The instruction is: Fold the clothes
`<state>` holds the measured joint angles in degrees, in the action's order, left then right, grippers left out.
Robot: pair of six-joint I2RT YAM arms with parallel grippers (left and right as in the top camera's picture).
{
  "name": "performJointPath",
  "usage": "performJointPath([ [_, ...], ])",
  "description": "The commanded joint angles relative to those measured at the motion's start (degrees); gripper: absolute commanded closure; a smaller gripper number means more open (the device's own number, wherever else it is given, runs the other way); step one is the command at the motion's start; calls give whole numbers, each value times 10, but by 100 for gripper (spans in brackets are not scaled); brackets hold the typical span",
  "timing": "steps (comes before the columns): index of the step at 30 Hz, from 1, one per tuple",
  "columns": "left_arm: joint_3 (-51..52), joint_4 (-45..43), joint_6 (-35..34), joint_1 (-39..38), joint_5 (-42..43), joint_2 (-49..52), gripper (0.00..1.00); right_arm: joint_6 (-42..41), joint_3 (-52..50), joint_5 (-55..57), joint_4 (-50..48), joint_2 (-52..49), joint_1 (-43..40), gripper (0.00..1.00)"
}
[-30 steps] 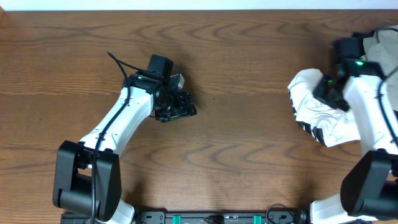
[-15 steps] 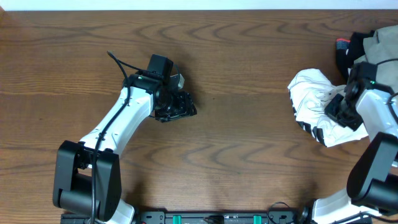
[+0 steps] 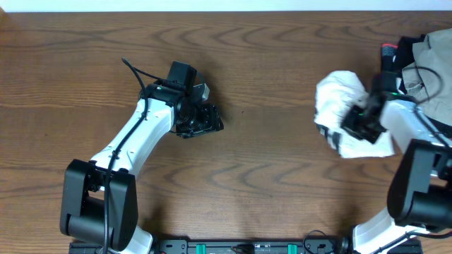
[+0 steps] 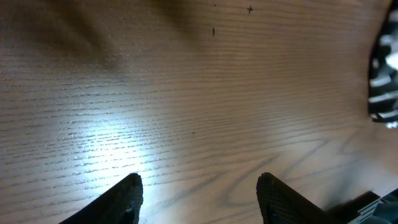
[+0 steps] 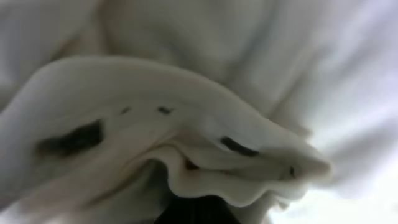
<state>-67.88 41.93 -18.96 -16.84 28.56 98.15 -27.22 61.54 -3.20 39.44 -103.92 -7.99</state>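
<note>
The clothes (image 3: 335,92) lie rightward on the table (image 3: 268,176) under the right claw (image 3: 352,122), the left claw (image 3: 208,121) well apart.

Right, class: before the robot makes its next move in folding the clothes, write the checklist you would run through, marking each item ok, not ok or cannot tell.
1. Grip: right hand shut on the garment: ok; bunched cloth fills the right wrist view.
2. Spare hand: left hand open and holding nothing: ok; only bare table lies below it.
3. Fold: garment lying flat and neat: not ok; it is a crumpled bundle.
4. Clearance: garment apart from the other cloth pile at the far right: cannot tell; the right arm covers the gap.
5. Support: left hand close enough to help: not ok; it sits well apart from the garment.
</note>
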Motion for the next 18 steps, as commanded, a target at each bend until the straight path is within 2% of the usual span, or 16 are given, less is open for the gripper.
performJointPath([
  [1, 0, 0, 14, 0, 4, -4, 39, -37, -24, -112, -16, -34, 82, 99],
  [5, 0, -2, 13, 0, 4, -4, 39, -78, -24, -166, -69, -34, 176, 98],
  [11, 0, -2, 13, 0, 4, -4, 39, -114, -24, -161, -103, -34, 283, 98],
  [16, 0, -2, 14, 0, 4, -6, 39, -116, -24, -152, -99, -28, 297, 99],
  [18, 0, -2, 46, 0, 21, -13, 39, -101, -21, -150, -92, -14, 291, 99],
])
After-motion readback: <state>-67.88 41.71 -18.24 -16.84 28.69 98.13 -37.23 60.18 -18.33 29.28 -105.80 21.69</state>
